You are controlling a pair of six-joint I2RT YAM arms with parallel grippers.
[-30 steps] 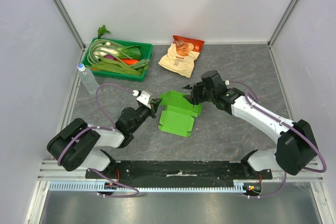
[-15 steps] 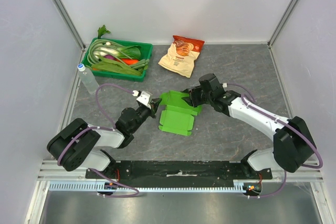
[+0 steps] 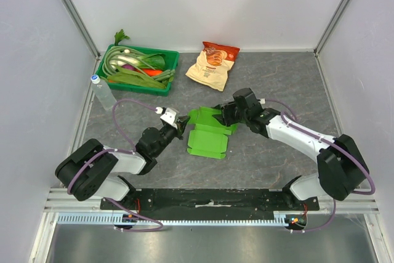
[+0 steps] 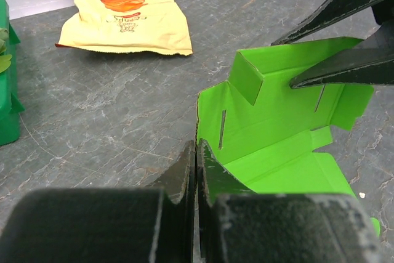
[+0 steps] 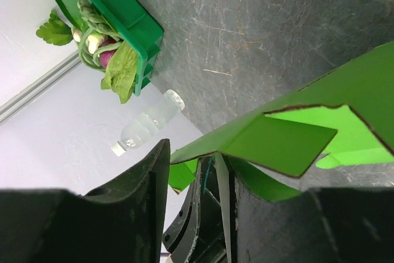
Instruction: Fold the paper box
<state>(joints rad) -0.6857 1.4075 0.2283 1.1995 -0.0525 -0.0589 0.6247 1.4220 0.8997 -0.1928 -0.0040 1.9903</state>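
Note:
The lime-green paper box point(image 3: 208, 135) is held half-opened above the grey table, its far wall and flaps standing up. My left gripper point(image 3: 182, 128) is shut on the box's left wall edge point(image 4: 198, 152), the cardboard pinched between its tips. My right gripper point(image 3: 223, 114) is at the far side of the box, open. One finger point(image 4: 345, 4) is behind the raised far wall and the other point(image 4: 351, 69) is in front of it. In the right wrist view the green flap point(image 5: 289, 133) runs across the gap of the right gripper point(image 5: 194, 152), against one finger only.
A dark green tray point(image 3: 161, 84) of vegetables stands at the back left, with a clear water bottle point(image 3: 103, 92) standing beside it near the left wall. A beige-and-red snack bag point(image 3: 212, 61) lies at the back centre. White walls enclose the table.
My right gripper has moved slightly left towards the box's far wall and its jaws have narrowed. The left gripper and the box base have stayed in place.

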